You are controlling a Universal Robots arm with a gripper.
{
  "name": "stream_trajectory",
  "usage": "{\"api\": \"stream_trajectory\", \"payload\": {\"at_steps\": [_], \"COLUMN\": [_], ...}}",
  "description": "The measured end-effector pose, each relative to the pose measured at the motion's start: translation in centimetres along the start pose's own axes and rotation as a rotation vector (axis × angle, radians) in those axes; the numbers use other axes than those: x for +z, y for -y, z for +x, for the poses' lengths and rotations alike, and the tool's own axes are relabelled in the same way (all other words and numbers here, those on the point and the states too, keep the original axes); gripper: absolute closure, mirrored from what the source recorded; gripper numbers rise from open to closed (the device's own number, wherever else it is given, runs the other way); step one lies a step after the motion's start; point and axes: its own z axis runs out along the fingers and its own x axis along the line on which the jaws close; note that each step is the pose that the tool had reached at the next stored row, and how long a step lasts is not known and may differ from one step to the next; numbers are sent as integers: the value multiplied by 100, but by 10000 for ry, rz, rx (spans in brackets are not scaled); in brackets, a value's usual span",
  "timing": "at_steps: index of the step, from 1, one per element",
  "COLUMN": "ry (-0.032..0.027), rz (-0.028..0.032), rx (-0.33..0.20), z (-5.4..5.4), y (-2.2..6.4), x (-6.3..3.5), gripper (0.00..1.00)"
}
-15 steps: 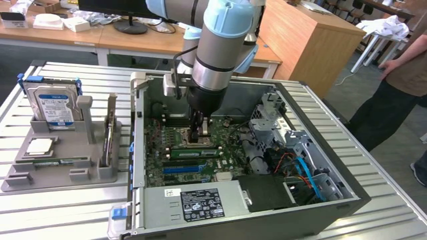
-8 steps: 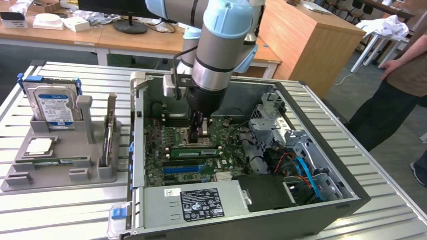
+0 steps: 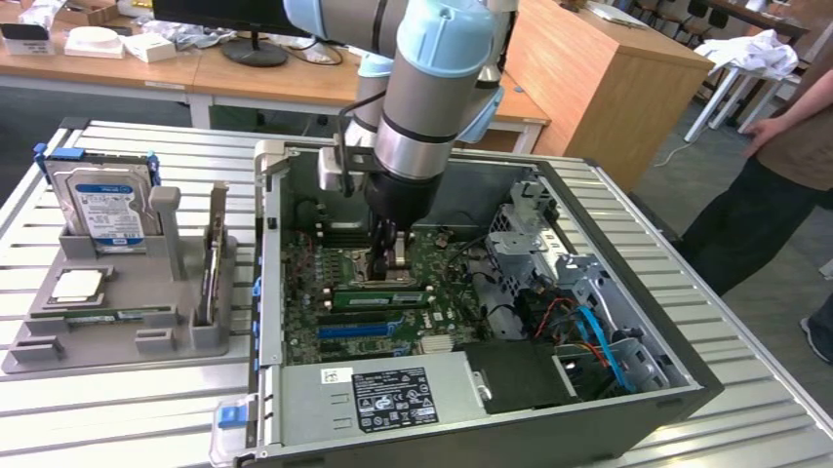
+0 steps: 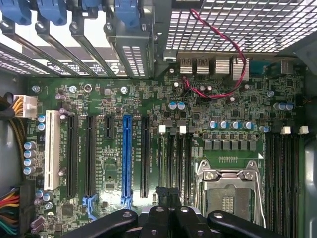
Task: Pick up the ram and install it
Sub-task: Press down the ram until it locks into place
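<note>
- Gripper (image 3: 392,255) is down inside the open PC case (image 3: 677,385), low over the motherboard (image 3: 341,322), near the CPU socket (image 3: 381,263).
- Fingers (image 4: 168,196) pressed together; wrist view shows nothing between them, so nothing is held.
- One ram (image 3: 380,293) already lies seated in a slot, just on the near side of the gripper in the exterior view. Its long axis runs across the board, roughly from that view's left to its right.
- A second ram (image 3: 211,255) stands on edge in the grey holder (image 3: 117,336), outside the case, well apart toward the exterior view's left. Its long axis runs left to right along the holder.
- Holder also carries a hard drive (image 3: 107,207) and a processor chip (image 3: 78,284); neither touched.
- Wrist view: empty ram slots (image 4: 179,161) just beside the fingers, more slots (image 4: 282,173) past the socket (image 4: 229,191).
- Judgement: the gripper sits much nearer the seated stick than the one in the holder.
- A person (image 3: 768,185) stands at the exterior view's right, clear of the case.
</note>
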Motion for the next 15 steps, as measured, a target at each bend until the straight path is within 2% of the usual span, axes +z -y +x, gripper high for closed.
{"api": "stream_trajectory", "payload": {"at_steps": [11,15], "ry": [-1,-3], "rz": [0,-2], "rx": [0,0], "z": [2,2], "y": [3,3], "x": [100,104], "gripper": [90,90]}}
